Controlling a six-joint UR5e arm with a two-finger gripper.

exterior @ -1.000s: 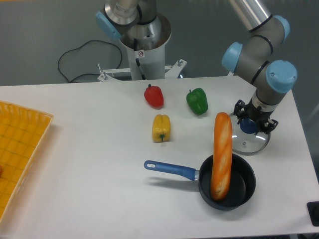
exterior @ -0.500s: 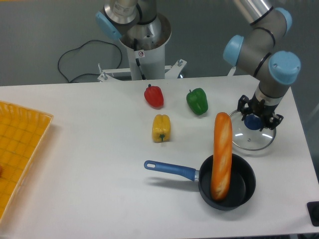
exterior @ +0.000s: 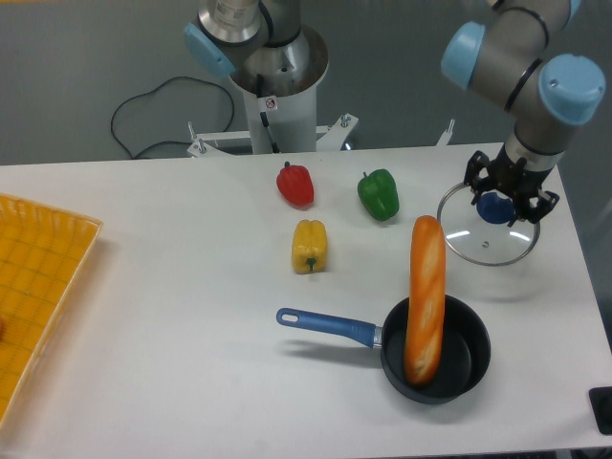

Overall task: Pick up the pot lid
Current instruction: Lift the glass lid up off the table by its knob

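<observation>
at your far left, a yellow-orange basket (exterior: 43, 277) stands at the edge of the view, cut off by it. beyond the back edge of the white bench (exterior: 191, 325), a black cable (exterior: 153, 88) makes a loose loop. moving right, you have a red pepper (exterior: 295, 185) near the back of the bench, with a yellow pepper (exterior: 310, 247) nearer the camera and just a little to its right. a green pepper (exterior: 379, 195) lies further right, apart from both of them. towards the front you can see the black pan (exterior: 462, 354), its blue handle (exterior: 330, 325) pointing left. a long orange loaf (exterior: 426, 296) lies partly in the pan, one end down inside and the other reaching out past the back rim. the pot lid (exterior: 469, 251) is to the right of the green pepper and behind the pan, close to the upper end of the loaf; it is clear, with a thin rim and a blue knob (exterior: 495, 207) on top. your pincer (exterior: 507, 198) is narrowed around that knob, holding the lid up off the bench. in the lower right corner you have a black thing (exterior: 601, 404), cut off by the edge, and you cannot tell what it is
</observation>
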